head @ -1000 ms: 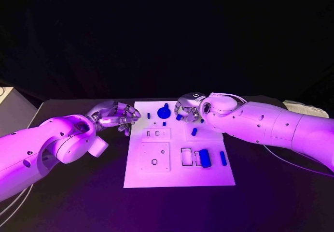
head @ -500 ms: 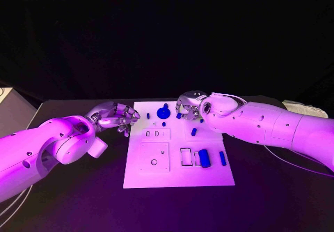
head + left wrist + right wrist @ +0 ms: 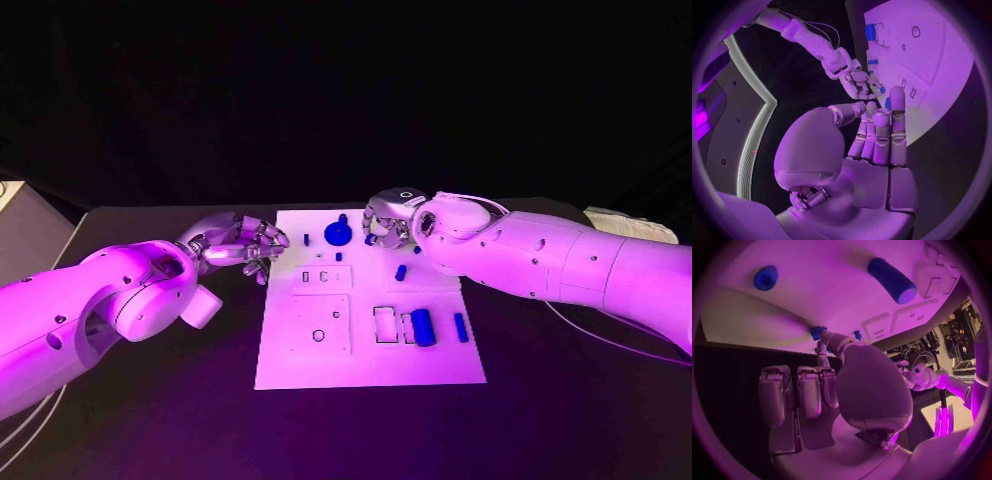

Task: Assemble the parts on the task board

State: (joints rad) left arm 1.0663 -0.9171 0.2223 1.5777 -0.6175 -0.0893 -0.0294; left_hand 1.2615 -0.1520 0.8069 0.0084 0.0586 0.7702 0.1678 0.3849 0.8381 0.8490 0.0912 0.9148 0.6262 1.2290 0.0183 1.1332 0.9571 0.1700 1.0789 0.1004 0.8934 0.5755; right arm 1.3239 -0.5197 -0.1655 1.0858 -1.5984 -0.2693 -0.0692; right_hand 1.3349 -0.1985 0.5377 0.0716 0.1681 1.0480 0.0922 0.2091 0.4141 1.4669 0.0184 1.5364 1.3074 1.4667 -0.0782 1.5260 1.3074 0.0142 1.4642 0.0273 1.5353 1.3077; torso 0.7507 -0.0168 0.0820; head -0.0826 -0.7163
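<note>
Two hands work at the far end of the white board [image 3: 368, 350], one on each side. The left hand [image 3: 238, 243] hangs just off the board's far left edge, fingers curled in; whether it holds a piece I cannot tell. The right hand [image 3: 389, 222] hovers at the far right beside the round blue disc [image 3: 339, 234], pinching a small blue piece [image 3: 817, 332] at its fingertips, probably to seat it in a slot. A larger blue cylinder [image 3: 423, 327] and a thin blue bar [image 3: 462, 327] lie at the near right, beside empty slots.
</note>
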